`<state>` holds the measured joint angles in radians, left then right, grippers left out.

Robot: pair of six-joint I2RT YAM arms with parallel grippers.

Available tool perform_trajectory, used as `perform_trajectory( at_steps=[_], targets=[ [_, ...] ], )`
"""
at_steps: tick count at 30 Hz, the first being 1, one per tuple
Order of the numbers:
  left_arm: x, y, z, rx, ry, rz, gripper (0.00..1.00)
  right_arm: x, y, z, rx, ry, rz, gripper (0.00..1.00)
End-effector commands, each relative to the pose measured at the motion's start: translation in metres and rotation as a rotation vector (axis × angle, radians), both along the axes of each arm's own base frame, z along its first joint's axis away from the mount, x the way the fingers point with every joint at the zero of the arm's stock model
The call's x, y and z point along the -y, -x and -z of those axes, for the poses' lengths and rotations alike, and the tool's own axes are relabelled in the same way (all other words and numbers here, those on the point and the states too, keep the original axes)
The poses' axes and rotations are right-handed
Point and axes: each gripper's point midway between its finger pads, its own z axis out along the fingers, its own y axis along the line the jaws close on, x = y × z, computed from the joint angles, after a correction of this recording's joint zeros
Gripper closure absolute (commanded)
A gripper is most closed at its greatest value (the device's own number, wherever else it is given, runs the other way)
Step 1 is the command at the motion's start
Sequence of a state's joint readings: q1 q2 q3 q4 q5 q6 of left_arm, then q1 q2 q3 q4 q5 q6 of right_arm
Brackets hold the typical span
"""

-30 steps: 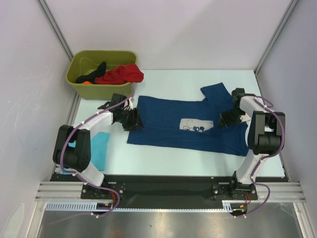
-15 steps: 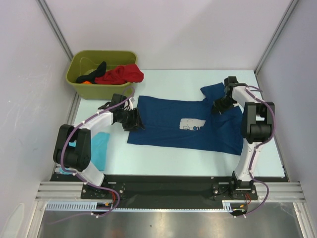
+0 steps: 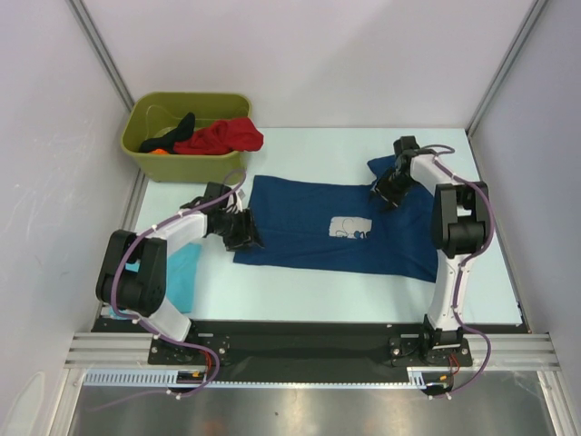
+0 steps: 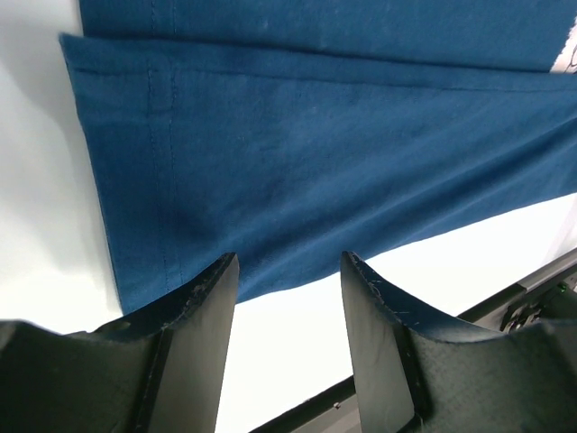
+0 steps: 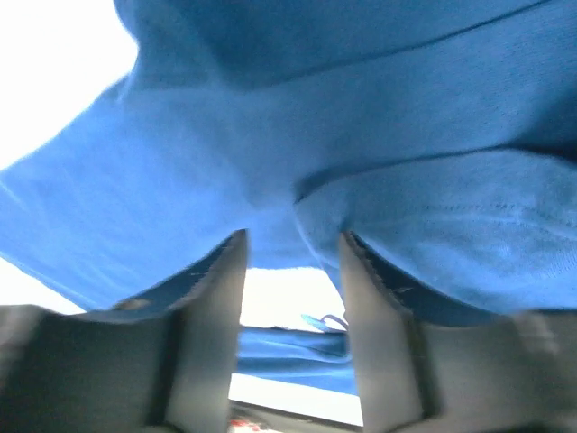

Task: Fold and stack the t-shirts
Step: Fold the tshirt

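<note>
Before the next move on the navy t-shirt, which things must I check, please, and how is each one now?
1. Left claw open, nothing between its fingers: ok.
2. Right claw open: ok; free of the cloth: cannot tell.
3. Navy t-shirt fully folded: not ok, it is only partly folded.
4. Turquoise t-shirt apart from the navy one: ok.
5. Red t-shirt out of the bin: not ok.

No legible text anywhere; print (image 3: 352, 227) on navy t-shirt (image 3: 290, 227) unreadable.
</note>
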<state>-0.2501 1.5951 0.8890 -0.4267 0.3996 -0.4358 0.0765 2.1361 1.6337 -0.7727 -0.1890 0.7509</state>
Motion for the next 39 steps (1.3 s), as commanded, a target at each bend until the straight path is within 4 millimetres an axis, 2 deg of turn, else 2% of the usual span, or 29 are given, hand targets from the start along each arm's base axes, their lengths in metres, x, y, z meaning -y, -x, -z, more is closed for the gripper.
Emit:
perform_trajectory(
  at_steps=[1, 2, 3, 5, 6, 7, 8, 9, 10, 11, 12, 13, 14, 15, 16, 19, 21, 26, 30, 33, 37, 39],
  targets=[
    [0.003, -0.009, -0.014, 0.066, 0.032, -0.011, 0.45, 0.010, 0.001, -0.044, 0.161, 0.081, -0.214, 0.47],
    [0.003, -0.011, -0.016, 0.070, 0.031, -0.012, 0.46, 0.016, 0.003, -0.050, 0.171, 0.097, -0.222, 0.39],
    [0.003, -0.011, -0.017, 0.070, 0.033, -0.012, 0.45, 0.032, 0.005, -0.063, 0.196, 0.144, -0.206, 0.34],
    [0.005, -0.015, -0.021, 0.084, 0.039, -0.016, 0.45, 0.053, 0.015, -0.074, 0.195, 0.200, -0.205, 0.30],
    [0.006, -0.016, -0.022, 0.085, 0.045, -0.019, 0.45, 0.061, 0.021, -0.088, 0.212, 0.217, -0.189, 0.30],
    [0.006, -0.017, -0.023, 0.086, 0.049, -0.019, 0.45, 0.081, 0.031, -0.092, 0.187, 0.228, -0.146, 0.30],
    [0.008, -0.021, -0.026, 0.098, 0.054, -0.020, 0.45, 0.088, 0.047, -0.084, 0.149, 0.223, -0.129, 0.32],
    [0.008, -0.023, -0.026, 0.101, 0.055, -0.021, 0.45, 0.094, 0.057, -0.086, 0.139, 0.208, -0.112, 0.34],
    [0.009, -0.024, -0.022, 0.090, 0.055, -0.025, 0.45, 0.112, 0.071, -0.093, 0.146, 0.199, -0.055, 0.35],
    [0.009, -0.028, -0.021, 0.091, 0.053, -0.027, 0.46, 0.109, 0.094, -0.078, 0.104, 0.144, -0.051, 0.45],
    [0.010, -0.029, -0.018, 0.082, 0.052, -0.031, 0.46, 0.114, 0.108, -0.072, 0.090, 0.117, -0.029, 0.56],
    [0.009, -0.030, -0.011, 0.059, 0.050, -0.040, 0.48, 0.127, 0.120, -0.074, 0.104, 0.112, 0.025, 0.67],
    [0.007, -0.032, -0.006, 0.063, 0.037, -0.057, 0.49, 0.132, 0.131, -0.068, 0.088, 0.088, 0.069, 0.87],
    [0.005, -0.033, -0.003, 0.059, 0.035, -0.082, 0.50, 0.130, 0.155, -0.046, 0.023, 0.053, 0.104, 0.97],
    [0.005, -0.033, 0.001, 0.053, 0.037, -0.091, 0.53, 0.135, 0.158, -0.042, 0.038, 0.042, 0.136, 1.00],
    [0.002, -0.035, 0.009, 0.027, 0.034, -0.108, 0.55, 0.141, 0.170, -0.032, 0.053, 0.027, 0.189, 1.00],
    [0.003, -0.038, 0.009, 0.027, 0.036, -0.102, 0.55, 0.142, 0.173, -0.032, 0.055, 0.043, 0.191, 1.00],
    [-0.004, -0.035, 0.022, -0.032, 0.005, -0.116, 0.55, 0.144, 0.199, -0.010, -0.057, 0.051, 0.264, 1.00],
    [-0.016, -0.026, 0.039, -0.096, -0.052, -0.136, 0.56, 0.168, 0.221, 0.013, -0.185, 0.154, 0.382, 1.00],
    [-0.024, -0.022, 0.044, -0.121, -0.073, -0.150, 0.57, 0.188, 0.233, 0.023, -0.269, 0.264, 0.468, 1.00],
    [-0.031, -0.019, 0.047, -0.148, -0.115, -0.142, 0.57, 0.206, 0.247, 0.041, -0.362, 0.367, 0.486, 1.00],
    [-0.034, -0.019, 0.047, -0.143, -0.129, -0.143, 0.57, 0.215, 0.246, 0.042, -0.376, 0.407, 0.475, 1.00]
  ],
)
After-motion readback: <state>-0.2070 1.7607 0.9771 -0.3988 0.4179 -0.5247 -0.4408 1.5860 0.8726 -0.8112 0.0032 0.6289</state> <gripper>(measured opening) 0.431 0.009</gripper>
